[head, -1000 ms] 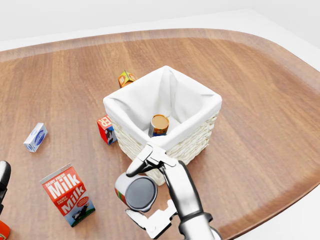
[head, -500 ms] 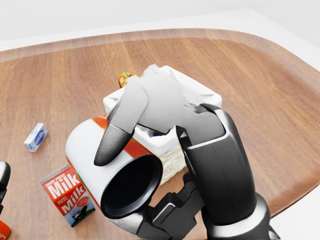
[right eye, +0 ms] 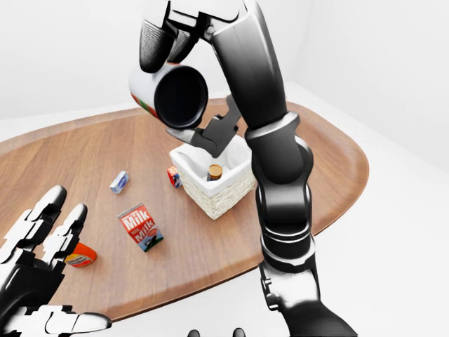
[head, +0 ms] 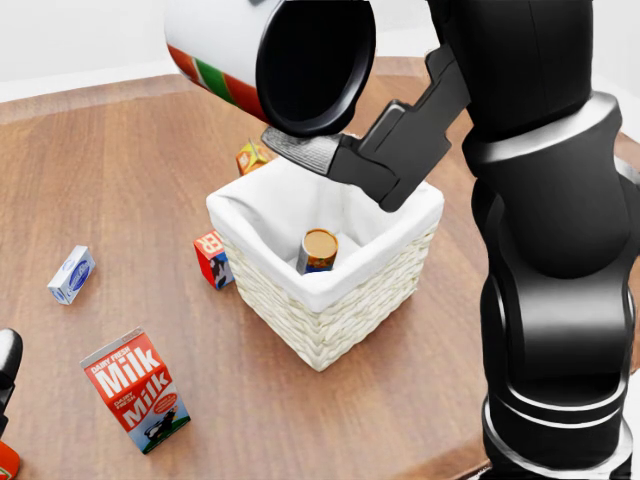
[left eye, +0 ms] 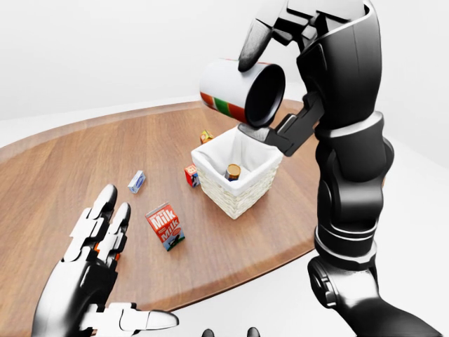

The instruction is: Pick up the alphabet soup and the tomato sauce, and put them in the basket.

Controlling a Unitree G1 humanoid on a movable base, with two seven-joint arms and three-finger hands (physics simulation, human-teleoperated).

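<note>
Your right hand (left eye: 270, 70) is clenched round a white can with red and green stripes (left eye: 242, 91), fingers over the top and thumb piece under it, its dark end turned toward the cameras. A second ago you held that can low over the table, near the bottom of the head view; now you have raised it high, so it hangs above the white-lined wicker basket (head: 325, 300). From the label alone I cannot tell whether it is the soup or the sauce. One task item looks done already — a small can with a brown top (head: 320, 250) stands upright inside the basket. So this lift probably sets up the second drop: bring the can down over the open middle, clear of the rim and of the can inside, before loosening your fingers. Your left hand (left eye: 98, 246) rests open and empty at the bottom left of the left-eye view, beside the red milk carton (head: 135, 388) — keep it there
</note>
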